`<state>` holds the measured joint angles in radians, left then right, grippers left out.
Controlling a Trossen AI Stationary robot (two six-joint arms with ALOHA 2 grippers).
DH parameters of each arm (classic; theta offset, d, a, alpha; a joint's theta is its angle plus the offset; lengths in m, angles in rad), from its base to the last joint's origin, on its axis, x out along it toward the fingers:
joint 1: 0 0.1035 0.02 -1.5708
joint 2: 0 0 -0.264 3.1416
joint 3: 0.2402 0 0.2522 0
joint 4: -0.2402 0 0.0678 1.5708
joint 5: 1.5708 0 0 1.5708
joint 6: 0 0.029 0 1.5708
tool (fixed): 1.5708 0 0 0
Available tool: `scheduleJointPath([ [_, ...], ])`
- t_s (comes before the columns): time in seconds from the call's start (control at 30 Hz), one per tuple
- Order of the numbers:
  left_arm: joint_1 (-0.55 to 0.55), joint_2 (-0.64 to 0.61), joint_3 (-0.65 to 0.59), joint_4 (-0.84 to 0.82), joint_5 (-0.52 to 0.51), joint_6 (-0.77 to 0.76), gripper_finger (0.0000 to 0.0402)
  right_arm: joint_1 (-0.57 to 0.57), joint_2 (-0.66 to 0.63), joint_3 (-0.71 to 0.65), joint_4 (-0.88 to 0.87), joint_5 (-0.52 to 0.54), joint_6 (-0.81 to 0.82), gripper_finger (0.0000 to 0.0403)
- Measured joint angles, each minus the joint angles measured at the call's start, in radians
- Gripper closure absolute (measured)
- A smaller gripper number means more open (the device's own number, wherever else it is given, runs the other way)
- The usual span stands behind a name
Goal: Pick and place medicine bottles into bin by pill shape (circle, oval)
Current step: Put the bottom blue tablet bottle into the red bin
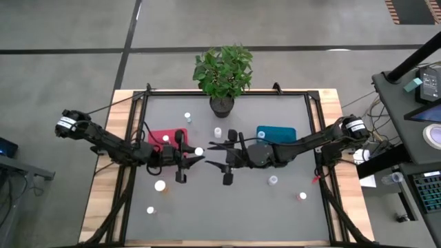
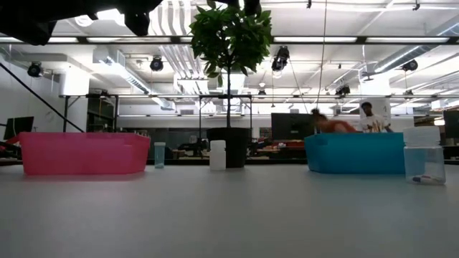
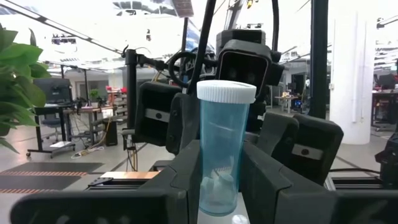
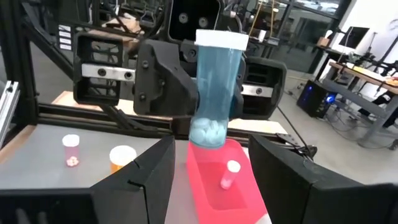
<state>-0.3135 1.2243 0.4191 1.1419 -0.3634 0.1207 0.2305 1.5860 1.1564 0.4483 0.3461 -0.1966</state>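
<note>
A clear blue medicine bottle (image 3: 222,143) with a white cap (image 1: 199,151) stands upright in the air near the table's middle, white pills (image 4: 208,131) at its bottom. My left gripper (image 1: 195,154) is shut on it. My right gripper (image 1: 212,156) faces it from the table's right, open, its fingers (image 4: 134,180) short of the bottle and touching nothing. The red bin (image 1: 157,136) lies just behind my left gripper, with one bottle (image 4: 231,171) inside. The teal bin (image 1: 275,133) lies under my right arm. My left gripper pinches the bottle's middle between its two fingers (image 3: 185,177). The fingers reach in level from the table's left. The bottle stands upright, cap up, lifted clear of the table beside the red bin.
Loose bottles stand on the table at the far middle (image 1: 187,117) (image 1: 218,132), near left (image 1: 160,185) (image 1: 151,210) and near right (image 1: 273,180) (image 1: 302,196). A potted plant (image 1: 221,103) stands at the far edge. People show in the room behind.
</note>
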Motion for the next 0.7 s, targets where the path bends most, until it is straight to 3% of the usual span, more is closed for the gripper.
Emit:
scheduleJointPath([
  [0.7, 0.0, 0.0, -0.001, -0.008, 0.002, 0.018, 0.0333, -0.015, 0.072, 0.047, 0.059, -0.014, -0.032, 0.0209],
])
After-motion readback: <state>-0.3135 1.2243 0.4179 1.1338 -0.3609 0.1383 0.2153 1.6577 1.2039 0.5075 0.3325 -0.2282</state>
